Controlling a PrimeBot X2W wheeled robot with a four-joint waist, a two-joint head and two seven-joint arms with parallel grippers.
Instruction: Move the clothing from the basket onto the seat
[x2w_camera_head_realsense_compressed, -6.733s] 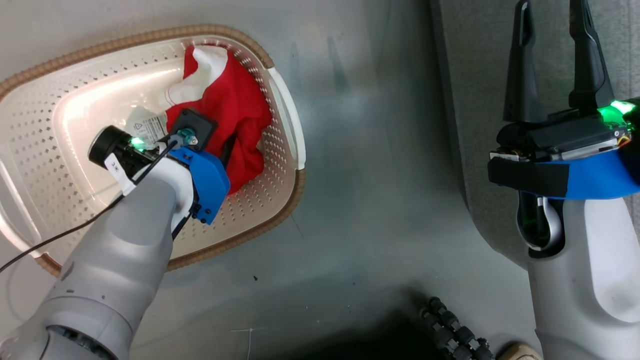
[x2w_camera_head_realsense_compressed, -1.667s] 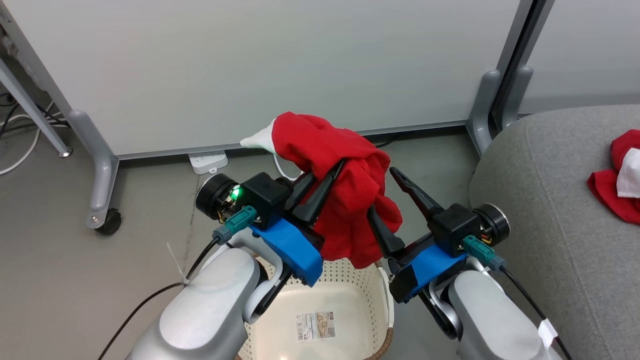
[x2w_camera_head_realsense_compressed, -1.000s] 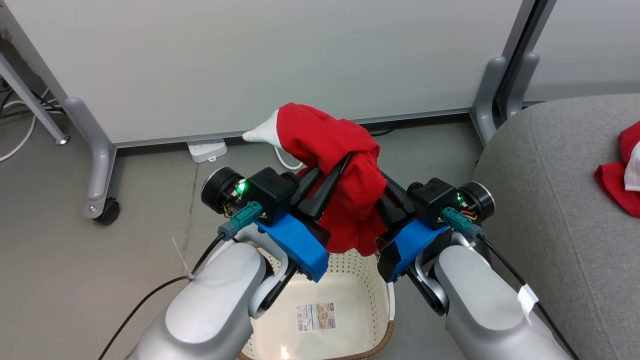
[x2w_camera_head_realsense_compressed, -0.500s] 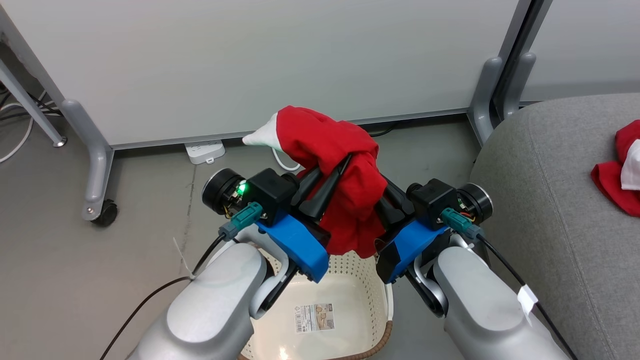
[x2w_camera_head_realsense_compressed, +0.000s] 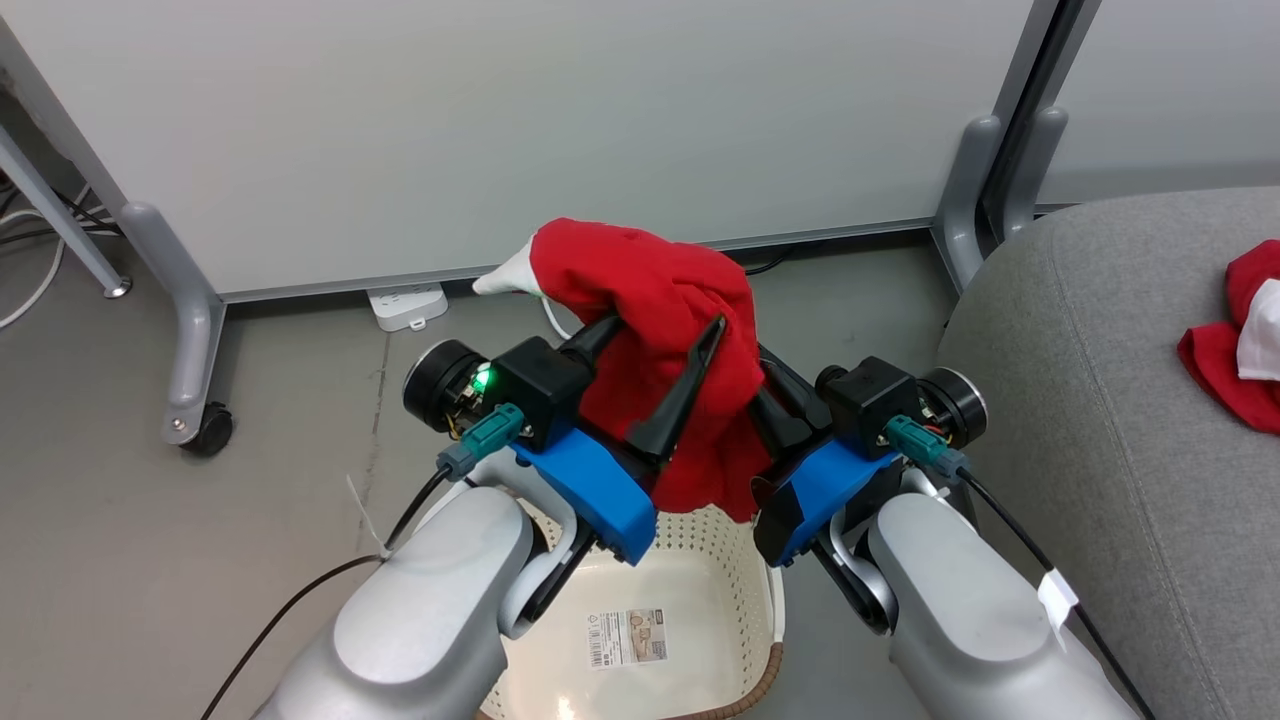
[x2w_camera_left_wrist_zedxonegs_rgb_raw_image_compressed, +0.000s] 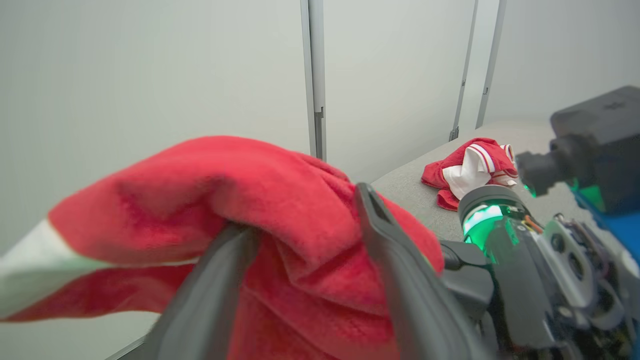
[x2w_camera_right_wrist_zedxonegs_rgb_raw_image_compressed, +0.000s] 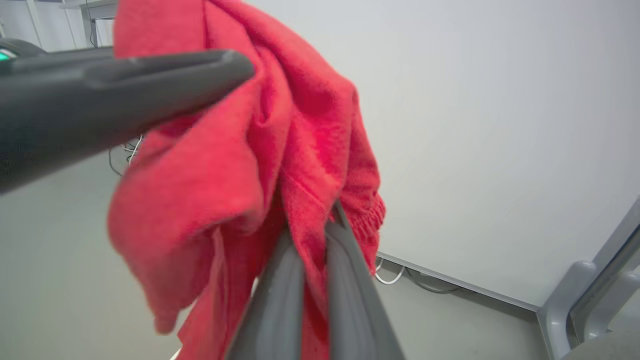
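A nearly all-red piece of clothing (x2w_camera_head_realsense_compressed: 650, 300) hangs in the air above the basket (x2w_camera_head_realsense_compressed: 765, 610), between my two grippers. My left gripper (x2w_camera_head_realsense_compressed: 665, 328) is open, its fingers spread inside the folds, and the fabric (x2w_camera_left_wrist_zedxonegs_rgb_raw_image_compressed: 260, 200) drapes over them. My right gripper (x2w_camera_head_realsense_compressed: 778, 400) is shut on the cloth; the right wrist view shows fabric (x2w_camera_right_wrist_zedxonegs_rgb_raw_image_compressed: 280, 150) pinched between its closed fingers (x2w_camera_right_wrist_zedxonegs_rgb_raw_image_compressed: 295, 290). The cream basket's floor shows bare around its label sticker. A second red-and-white garment (x2w_camera_head_realsense_compressed: 1225, 350) lies on the grey seat (x2w_camera_head_realsense_compressed: 1100, 400) at the right.
White partition panels stand behind, on grey feet (x2w_camera_head_realsense_compressed: 185, 300) with a caster (x2w_camera_head_realsense_compressed: 205, 430). A white power strip (x2w_camera_head_realsense_compressed: 405, 300) and cables lie on the grey floor by the wall. The seat's rounded edge is close to my right arm.
My left gripper's fingers have spread apart inside the garment, which shifted slightly left and still drapes over them. My right gripper stays shut on the cloth.
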